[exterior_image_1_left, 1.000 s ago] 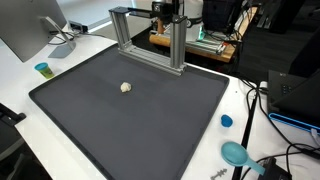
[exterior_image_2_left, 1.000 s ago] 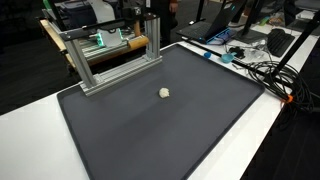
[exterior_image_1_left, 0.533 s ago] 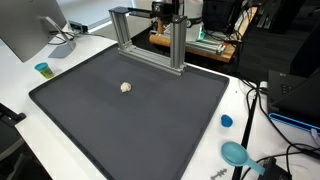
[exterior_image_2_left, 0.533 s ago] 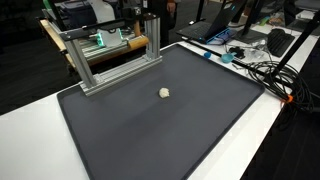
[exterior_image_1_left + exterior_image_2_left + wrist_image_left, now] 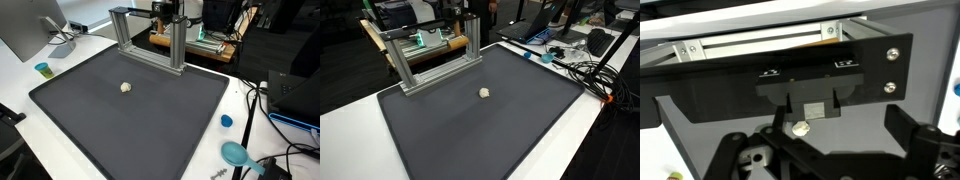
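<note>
A small cream lump lies alone on the dark mat, also seen from the other side as the lump on the mat. In the wrist view the lump sits on the grey surface ahead of my gripper, nearer the left finger. The black fingers stand wide apart, open, with nothing between them. The pale lower part of the arm shows behind the aluminium frame in both exterior views.
An aluminium frame stands at the mat's far edge, also visible as the frame and as a rail. A monitor, a blue cup, a blue cap, a teal scoop and cables surround the mat.
</note>
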### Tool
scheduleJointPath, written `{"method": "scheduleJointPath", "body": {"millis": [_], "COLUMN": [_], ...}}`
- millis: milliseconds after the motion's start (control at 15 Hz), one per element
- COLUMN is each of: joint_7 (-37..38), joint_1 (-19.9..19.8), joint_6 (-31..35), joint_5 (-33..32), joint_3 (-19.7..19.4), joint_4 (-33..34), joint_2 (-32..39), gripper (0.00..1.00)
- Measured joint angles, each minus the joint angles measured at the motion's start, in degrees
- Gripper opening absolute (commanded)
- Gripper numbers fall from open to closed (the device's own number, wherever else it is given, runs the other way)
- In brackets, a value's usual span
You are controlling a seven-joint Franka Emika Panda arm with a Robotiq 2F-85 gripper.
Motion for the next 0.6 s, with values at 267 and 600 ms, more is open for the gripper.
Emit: {"method": "scheduleJointPath", "body": {"millis": [267,600], "joint_7": [1.7,0.3], "joint_1": [-0.7,-2.3], "joint_6": [1.1,1.0], "joint_5": [-0.2,-0.3], "joint_3": [1.0,-0.5], "joint_4": [-0.3,-0.6], "joint_2": [1.0,1.7], "gripper": [1.00,1.00]}}
